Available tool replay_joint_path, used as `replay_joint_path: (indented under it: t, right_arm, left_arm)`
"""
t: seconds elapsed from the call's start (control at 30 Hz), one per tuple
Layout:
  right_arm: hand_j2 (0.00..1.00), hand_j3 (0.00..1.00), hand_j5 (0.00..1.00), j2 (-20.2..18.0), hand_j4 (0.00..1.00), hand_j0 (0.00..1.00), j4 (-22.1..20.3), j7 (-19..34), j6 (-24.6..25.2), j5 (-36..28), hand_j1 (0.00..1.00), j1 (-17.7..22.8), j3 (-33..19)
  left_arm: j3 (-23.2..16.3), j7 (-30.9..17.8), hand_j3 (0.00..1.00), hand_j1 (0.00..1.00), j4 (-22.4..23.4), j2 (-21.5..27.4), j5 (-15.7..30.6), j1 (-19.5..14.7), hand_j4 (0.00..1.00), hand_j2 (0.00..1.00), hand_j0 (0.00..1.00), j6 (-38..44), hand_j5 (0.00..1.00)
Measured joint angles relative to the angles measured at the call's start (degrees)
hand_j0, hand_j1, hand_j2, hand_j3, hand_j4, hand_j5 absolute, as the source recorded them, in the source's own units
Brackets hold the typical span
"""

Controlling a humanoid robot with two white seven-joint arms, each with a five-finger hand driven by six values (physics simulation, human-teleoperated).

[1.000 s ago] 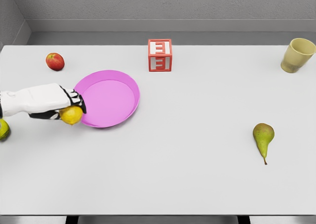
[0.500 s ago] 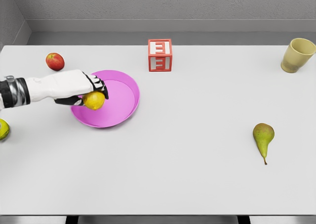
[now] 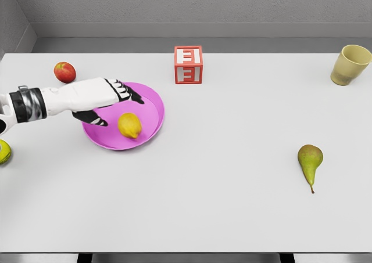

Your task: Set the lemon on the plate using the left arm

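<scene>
The yellow lemon [image 3: 129, 125] lies inside the pink plate [image 3: 152, 102], near the plate's front middle. My left hand [image 3: 113, 103] hovers over the plate's left part, just up and left of the lemon, with its fingers spread and nothing in them. Its white forearm comes in from the left edge. No right arm shows in the head view.
A red apple [image 3: 64, 72] sits behind the left arm. A green fruit [image 3: 3, 152] peeks in at the left edge. A red letter block [image 3: 188, 65] stands behind the plate, a yellow-green cup [image 3: 350, 64] at the far right, a pear [image 3: 310, 162] at front right.
The left hand carried the lemon rightward from the plate's left rim over the plate, then spread its fingers. The lemon now rests in the plate, free of the hand.
</scene>
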Motion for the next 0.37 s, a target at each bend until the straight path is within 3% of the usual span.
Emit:
replay_joint_path:
  t: [0.1, 0.17, 0.27, 0.37]
  right_arm:
    - [1.00, 1.00, 1.00, 0.0, 1.00, 1.00, 0.0, 0.0, 0.0, 0.0, 1.00, 0.0, 0.0]
    - [1.00, 1.00, 1.00, 0.0, 1.00, 1.00, 0.0, 0.0, 0.0, 0.0, 1.00, 0.0, 0.0]
    - [1.00, 1.00, 1.00, 0.0, 1.00, 1.00, 0.0, 0.0, 0.0, 0.0, 1.00, 0.0, 0.0]
    - [1.00, 1.00, 1.00, 0.0, 1.00, 1.00, 0.0, 0.0, 0.0, 0.0, 1.00, 0.0, 0.0]
  left_arm:
    - [-0.1, 0.0, 1.00, 1.00, -1.0, 0.6, 0.9, 0.4, 1.00, 1.00, 1.00, 0.0, 1.00]
    - [-0.2, 0.0, 1.00, 1.00, -4.2, 4.6, 3.2, 4.1, 1.00, 1.00, 1.00, -0.1, 1.00]
    - [0.0, 0.0, 1.00, 1.00, -7.7, 11.5, 7.4, 4.7, 1.00, 1.00, 1.00, 0.0, 1.00]
    - [0.2, 0.0, 1.00, 1.00, -8.0, 16.2, 10.7, 4.7, 1.00, 1.00, 1.00, 0.0, 1.00]
